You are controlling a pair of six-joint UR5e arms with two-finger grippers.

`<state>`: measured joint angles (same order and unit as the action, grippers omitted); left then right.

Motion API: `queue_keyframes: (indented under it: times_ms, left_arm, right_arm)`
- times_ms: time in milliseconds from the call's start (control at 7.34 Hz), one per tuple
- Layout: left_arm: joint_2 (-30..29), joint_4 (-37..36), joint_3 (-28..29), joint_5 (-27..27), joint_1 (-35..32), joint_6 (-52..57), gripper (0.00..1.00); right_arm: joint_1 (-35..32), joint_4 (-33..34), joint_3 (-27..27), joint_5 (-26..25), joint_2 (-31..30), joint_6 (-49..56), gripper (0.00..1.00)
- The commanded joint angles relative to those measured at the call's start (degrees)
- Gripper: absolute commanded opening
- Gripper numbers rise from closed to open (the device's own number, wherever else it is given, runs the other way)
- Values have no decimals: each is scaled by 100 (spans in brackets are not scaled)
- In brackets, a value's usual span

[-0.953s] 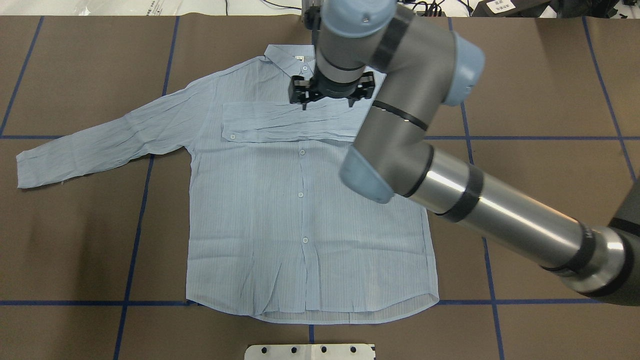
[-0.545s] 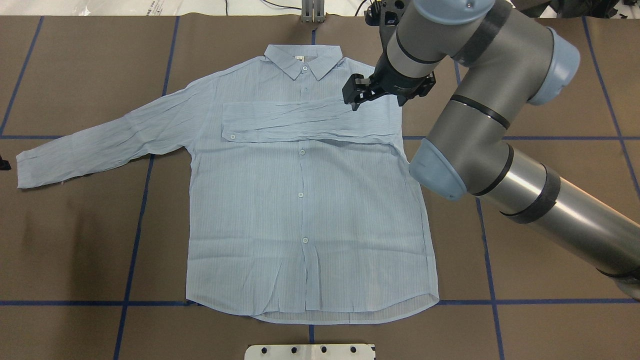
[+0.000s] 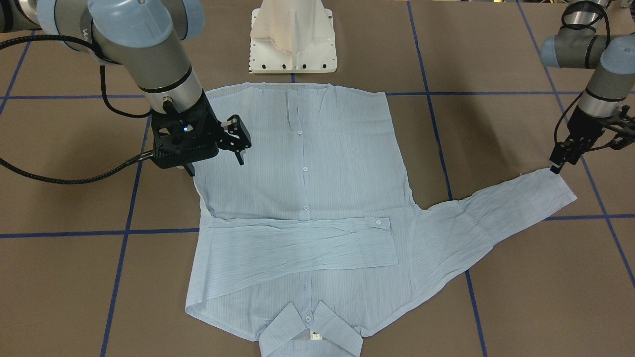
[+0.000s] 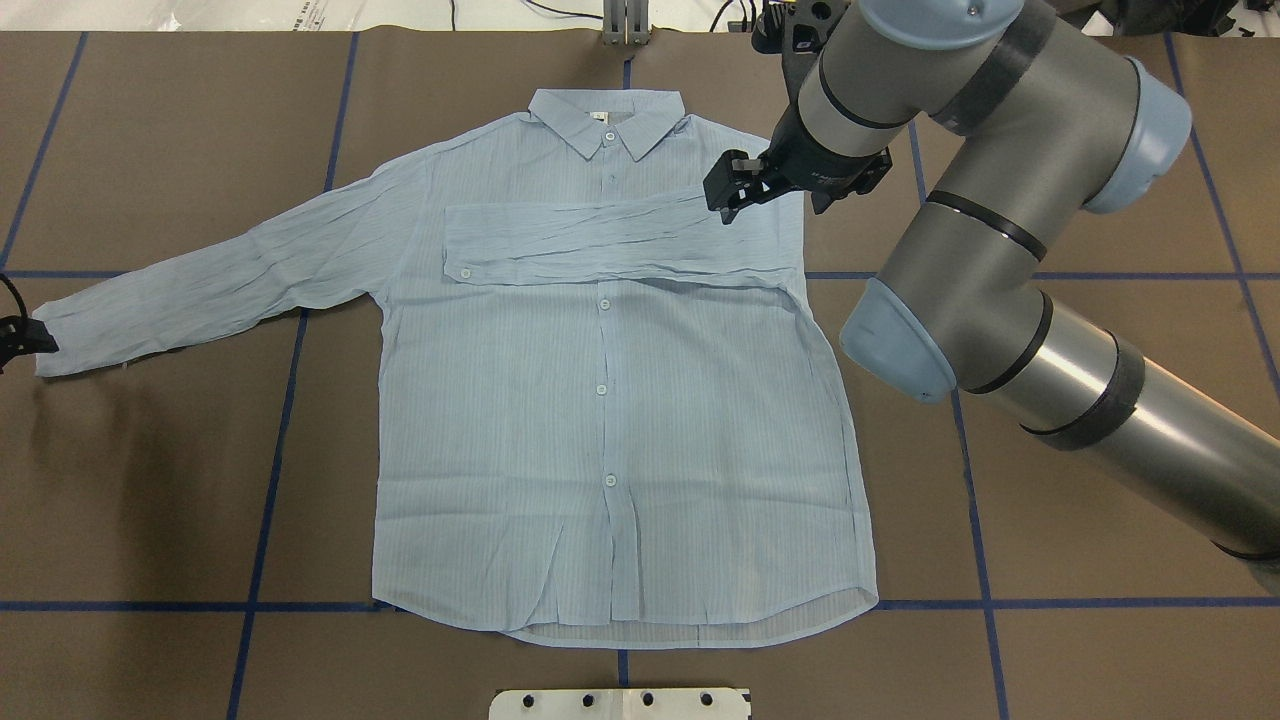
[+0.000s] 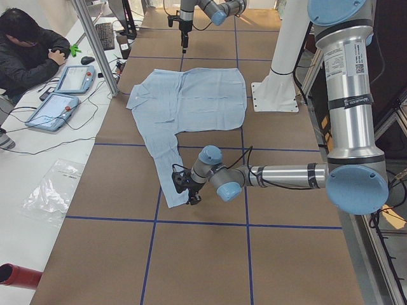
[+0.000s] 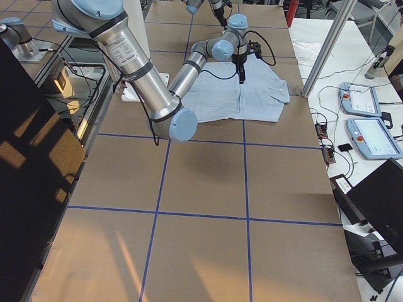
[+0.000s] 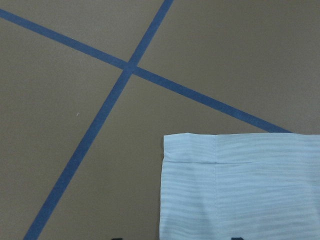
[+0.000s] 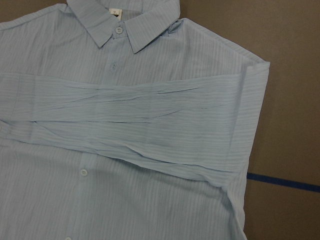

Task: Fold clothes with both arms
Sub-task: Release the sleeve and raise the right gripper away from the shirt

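The light-blue shirt (image 4: 600, 420) lies flat and buttoned, collar (image 4: 606, 118) at the far side. Its one sleeve (image 4: 600, 240) is folded across the chest; the other sleeve (image 4: 210, 285) stretches out to the view's left. My right gripper (image 4: 775, 200) hangs open and empty above the shirt's shoulder by the fold; it also shows in the front view (image 3: 216, 166). My left gripper (image 3: 588, 151) is open just above the outstretched sleeve's cuff (image 7: 240, 185). One of its fingers (image 4: 20, 335) shows at the overhead view's left edge.
The table is brown with blue tape lines (image 4: 270, 450). The white pedestal base (image 3: 292, 39) stands at the robot's side of the shirt hem. An operator (image 5: 28, 54) and teach pendants (image 6: 368, 119) are beyond the far table edge.
My right gripper moved from above the collar's middle rightward to the shirt's shoulder. My left gripper came into the overhead view at the left edge, by the cuff. The shirt has not moved.
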<state>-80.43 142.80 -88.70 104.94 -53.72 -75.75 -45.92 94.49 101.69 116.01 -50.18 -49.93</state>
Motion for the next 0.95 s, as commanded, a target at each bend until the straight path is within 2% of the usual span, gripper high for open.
queue_keyframes:
  times_ms: [0,409,817]
  left_arm:
    - [-78,-7,72,-44,28,-10,60]
    - [-78,-7,160,-44,151,-1,59]
    - [-78,-15,169,-123,212,-1,52]
  right_arm:
    - [4,-1,0,0,0,0,99]
    - [22,-1,0,-9,-9,0,99]
    - [22,-1,9,-9,-9,0,99]
